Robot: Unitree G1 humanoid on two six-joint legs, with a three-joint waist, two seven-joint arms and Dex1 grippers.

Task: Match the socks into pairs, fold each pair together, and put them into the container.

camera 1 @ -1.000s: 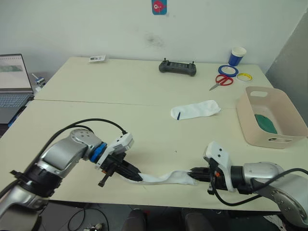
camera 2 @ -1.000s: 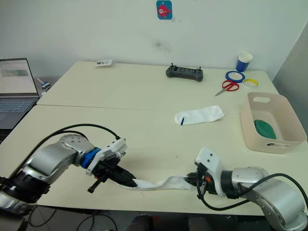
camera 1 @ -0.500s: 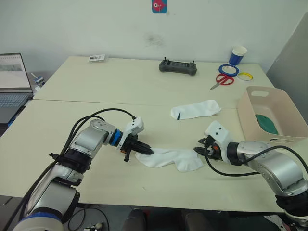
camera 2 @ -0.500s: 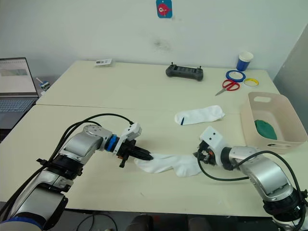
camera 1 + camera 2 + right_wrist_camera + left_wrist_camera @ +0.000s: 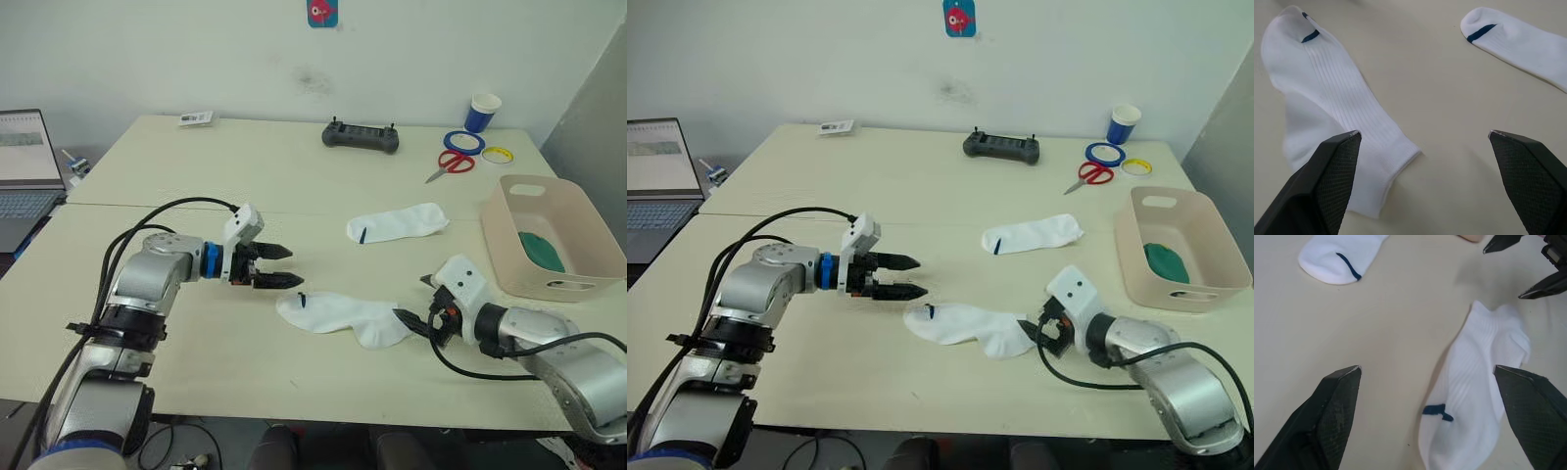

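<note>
A white sock [image 5: 343, 315] with a dark mark at its toe lies flat on the table near the front. My left gripper [image 5: 294, 267] hovers open just left of its toe end, not touching it. My right gripper [image 5: 411, 311] stands open at its cuff end. Both wrist views look down on this sock [image 5: 1474, 391] [image 5: 1327, 98] between wide-spread fingers. A second white sock [image 5: 397, 223] with the same mark lies farther back. The beige container [image 5: 509, 257] stands at the right with a dark green sock [image 5: 542, 250] inside.
Along the back of the table are a black remote controller [image 5: 361, 137], red scissors [image 5: 451, 164], two tape rolls [image 5: 463, 143], a blue cup [image 5: 483, 112] and a small card [image 5: 197, 118]. A laptop [image 5: 24, 166] sits at the far left.
Both grippers have opened and let go of the white sock, which now lies flat. The left gripper has moved toward the back of the table, the right one slightly to the right.
</note>
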